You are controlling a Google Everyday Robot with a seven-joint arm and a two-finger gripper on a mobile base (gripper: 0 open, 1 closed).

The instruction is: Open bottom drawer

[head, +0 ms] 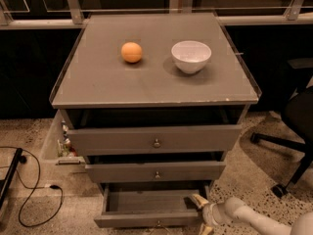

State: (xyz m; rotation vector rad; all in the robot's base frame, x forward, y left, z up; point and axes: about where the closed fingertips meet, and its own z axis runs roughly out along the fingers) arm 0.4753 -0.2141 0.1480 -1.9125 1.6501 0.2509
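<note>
The bottom drawer [146, 219] of the grey cabinet stands pulled out, and its empty inside shows from above. Its front panel lies along the lower edge of the view, with the small knob [158, 223] just visible. My gripper [201, 214] is at the drawer's right front corner, on the end of a white arm coming in from the lower right. One finger [198, 200] rests at the drawer's right side wall and the other sits lower, by the front panel.
The top drawer [155, 140] and middle drawer [156, 172] are each slightly open. An orange [132, 52] and a white bowl [191, 56] sit on the cabinet top [98, 82]. A black office chair [293, 131] stands right; cables [34, 199] lie on the floor left.
</note>
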